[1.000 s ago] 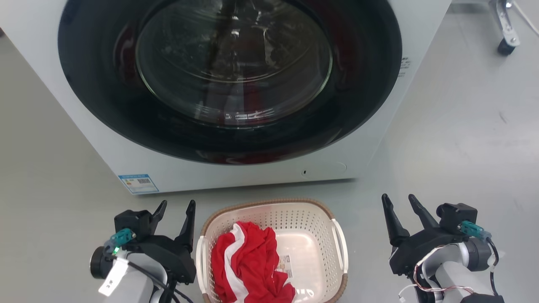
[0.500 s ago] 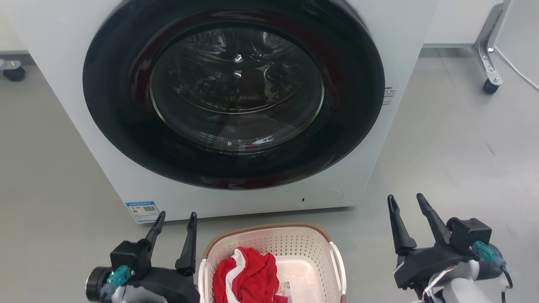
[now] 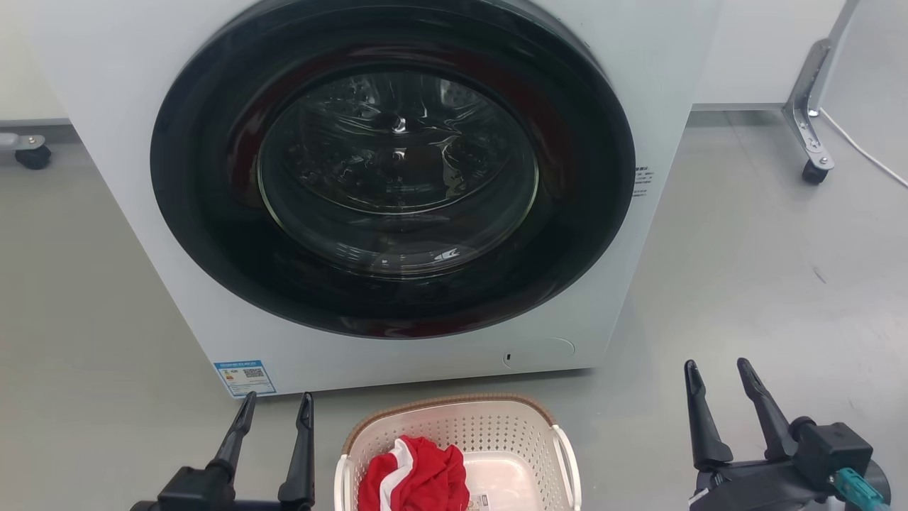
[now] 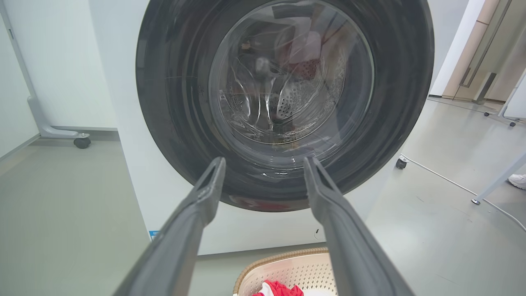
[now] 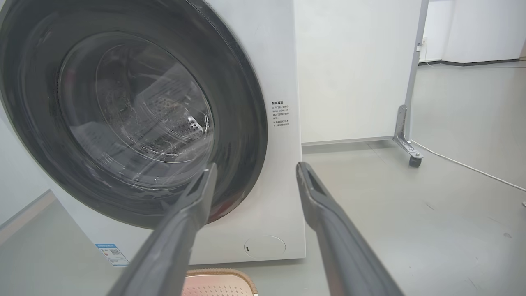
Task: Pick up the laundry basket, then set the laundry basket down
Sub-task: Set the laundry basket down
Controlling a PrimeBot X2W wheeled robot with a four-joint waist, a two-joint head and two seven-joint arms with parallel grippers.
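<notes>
The laundry basket is cream-white and perforated, with a brown woven-look rim and white side handles. It stands on the floor at the bottom middle of the head view, just in front of the washing machine, with a red and white garment inside. A corner of the laundry basket lies low in the left wrist view, and its rim sits at the bottom of the right wrist view. My left gripper is open, empty, just left of the basket. My right gripper is open, empty, well to its right.
A white front-loading washing machine with a closed dark round glass door fills the space ahead. Grey floor spreads on both sides. A wheeled frame leg and a white cable lie at the right; another caster sits at the left.
The head camera has tilted upward, so the basket and both grippers sit lower in the picture. Both grippers stay open beside the basket, which rests in the same spot before the machine.
</notes>
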